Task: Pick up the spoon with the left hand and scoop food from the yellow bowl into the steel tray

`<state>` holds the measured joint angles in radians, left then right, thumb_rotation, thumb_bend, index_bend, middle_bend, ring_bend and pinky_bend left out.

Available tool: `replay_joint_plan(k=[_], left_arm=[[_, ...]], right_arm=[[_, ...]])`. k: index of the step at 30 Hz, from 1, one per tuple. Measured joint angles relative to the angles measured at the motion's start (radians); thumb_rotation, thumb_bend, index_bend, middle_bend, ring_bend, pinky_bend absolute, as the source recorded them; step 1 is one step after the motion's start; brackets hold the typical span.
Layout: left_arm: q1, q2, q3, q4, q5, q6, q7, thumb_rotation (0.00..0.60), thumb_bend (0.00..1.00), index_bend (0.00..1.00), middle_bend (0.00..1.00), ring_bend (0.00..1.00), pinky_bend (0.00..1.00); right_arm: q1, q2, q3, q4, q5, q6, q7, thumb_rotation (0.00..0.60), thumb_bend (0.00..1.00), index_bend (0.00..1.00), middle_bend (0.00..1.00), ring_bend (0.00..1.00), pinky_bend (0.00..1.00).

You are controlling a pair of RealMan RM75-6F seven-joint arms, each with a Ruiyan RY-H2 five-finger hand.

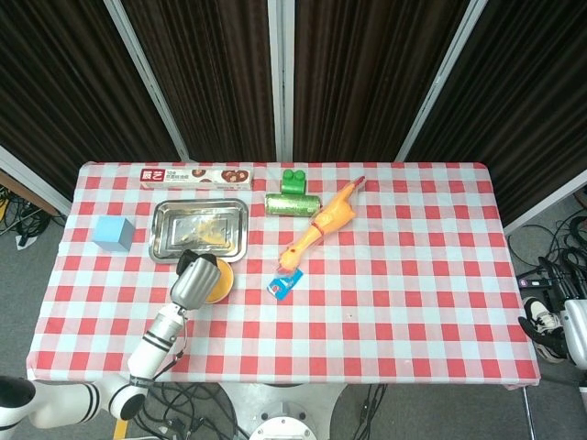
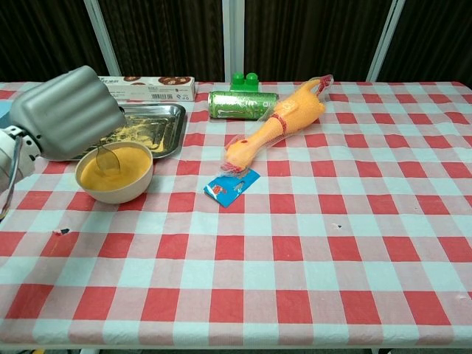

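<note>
- Gripping the spoon (image 2: 105,158), the left hand (image 2: 68,112) hangs over the yellow bowl (image 2: 114,173), with the spoon's bowl dipped into the yellow food.
- The steel tray (image 2: 164,127) sits just behind the bowl, dusted with food.
- The right hand is partly in sight, off to the right of the table.

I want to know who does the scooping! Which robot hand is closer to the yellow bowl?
The left hand. It hovers right over the yellow bowl, dipping the spoon in. The right hand is only partly visible, at the right edge of the head view.
</note>
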<state>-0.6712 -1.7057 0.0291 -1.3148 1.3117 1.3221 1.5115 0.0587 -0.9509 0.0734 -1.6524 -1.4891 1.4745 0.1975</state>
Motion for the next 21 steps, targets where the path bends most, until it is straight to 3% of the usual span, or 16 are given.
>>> replay_joint_plan(k=[8,21], left_arm=[[0.006,-0.020,-0.044,0.052,-0.035,-0.017,0.018,0.600,0.44,0.74,0.97,0.96,0.98],[0.005,0.058,-0.091,-0.085,-0.012,0.019,0.019,0.600,0.44,0.74,0.97,0.97,0.98]], right_arm=[[-0.001,0.003,0.001,0.003,0.003,0.001,0.006,0.600,0.16,0.00,0.13,0.00,0.04],[-0.004,0.006,-0.001,-0.004,-0.012,0.012,0.004,0.600,0.16,0.00,0.13,0.00,0.04]])
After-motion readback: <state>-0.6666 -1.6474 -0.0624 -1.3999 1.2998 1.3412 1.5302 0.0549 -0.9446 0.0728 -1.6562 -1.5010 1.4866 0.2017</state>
